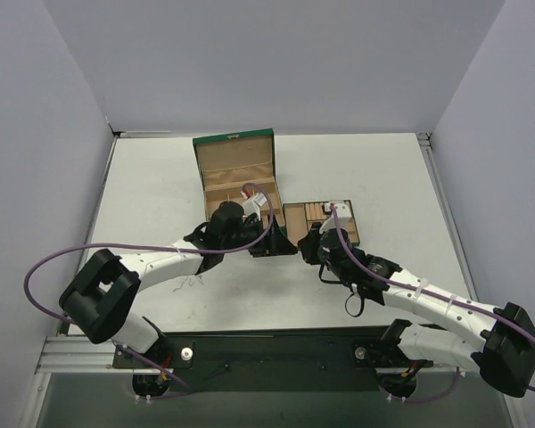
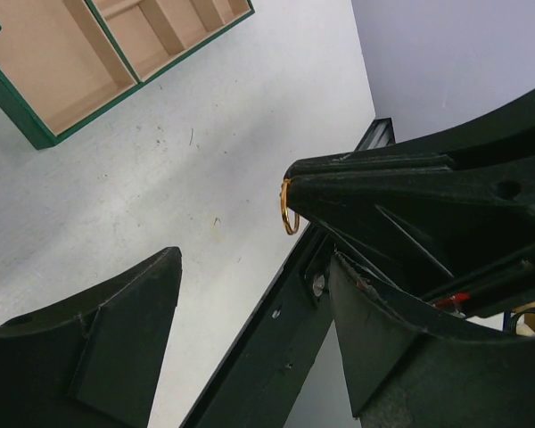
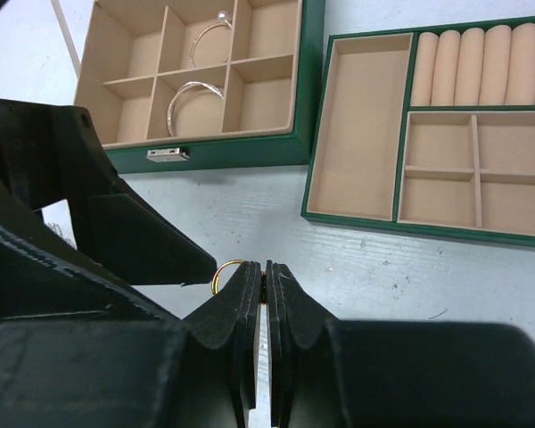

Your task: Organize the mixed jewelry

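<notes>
My right gripper [image 3: 266, 267] is shut on a small gold ring [image 3: 225, 270], which sticks out to the left of its fingertips above the table. In the left wrist view the same ring [image 2: 289, 207] shows at the tip of the right gripper's black fingers [image 2: 401, 201]. My left gripper [image 2: 254, 267] is open right beside the ring, with nothing between its fingers. A silvery wire bangle [image 3: 194, 94] lies in a middle compartment of the green box [image 3: 214, 152], and another thin hoop [image 3: 209, 29] lies in the compartment behind it. A fine pale squiggle, maybe the chain [image 1: 193, 282], lies on the table by the left arm.
The open green box [image 1: 236, 138] stands at the back centre with its lid up. The small green tray [image 1: 292, 218] with tan ring rolls [image 3: 477, 67] sits to its right. Both grippers [image 1: 272, 241] [image 1: 305, 242] meet just in front of the two containers.
</notes>
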### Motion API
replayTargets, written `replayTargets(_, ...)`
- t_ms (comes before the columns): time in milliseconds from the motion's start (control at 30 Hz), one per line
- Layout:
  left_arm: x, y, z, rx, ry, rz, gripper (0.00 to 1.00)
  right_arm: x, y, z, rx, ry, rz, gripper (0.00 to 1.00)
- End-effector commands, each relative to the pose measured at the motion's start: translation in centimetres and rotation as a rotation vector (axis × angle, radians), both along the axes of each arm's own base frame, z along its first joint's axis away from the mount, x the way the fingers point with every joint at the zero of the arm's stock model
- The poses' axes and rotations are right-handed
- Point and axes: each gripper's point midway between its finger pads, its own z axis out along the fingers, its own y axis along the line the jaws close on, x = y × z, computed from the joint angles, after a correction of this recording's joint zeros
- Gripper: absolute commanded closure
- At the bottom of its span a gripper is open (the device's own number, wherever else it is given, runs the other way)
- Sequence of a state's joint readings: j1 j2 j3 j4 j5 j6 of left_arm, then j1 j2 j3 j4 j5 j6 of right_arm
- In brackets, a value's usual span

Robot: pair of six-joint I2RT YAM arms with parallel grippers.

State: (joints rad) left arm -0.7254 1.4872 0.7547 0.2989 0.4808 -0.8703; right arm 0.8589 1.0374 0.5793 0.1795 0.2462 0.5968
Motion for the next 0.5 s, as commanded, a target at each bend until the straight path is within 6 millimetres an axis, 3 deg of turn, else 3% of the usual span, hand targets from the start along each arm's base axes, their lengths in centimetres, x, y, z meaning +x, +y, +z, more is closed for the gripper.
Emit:
replayTargets(0, 1.6, -1.85, 3.27, -0.097, -0.075, 0.015, 0.25, 0.39, 0.23, 1.3, 0.03, -0.058, -0.008, 1.0)
replayTargets(100, 1.81, -2.06, 3.4, -0.111, -0.076, 0.026, 0.26, 0.29, 0.19, 1.19, 0.024, -0.057, -0.007, 1.0)
replayTargets(233, 2.22, -2.25, 3.48, -0.124, -0.074, 0.043, 0.43, 0.29, 0.11, 1.23, 0.027, -0.059, -0.011, 1.0)
replayTargets(467, 2.28, -2.52, 3.45, -0.144, -0.065, 0.045, 0.53, 0.24, -0.04, 1.12, 0.033, -0.062, -0.017, 1.0)
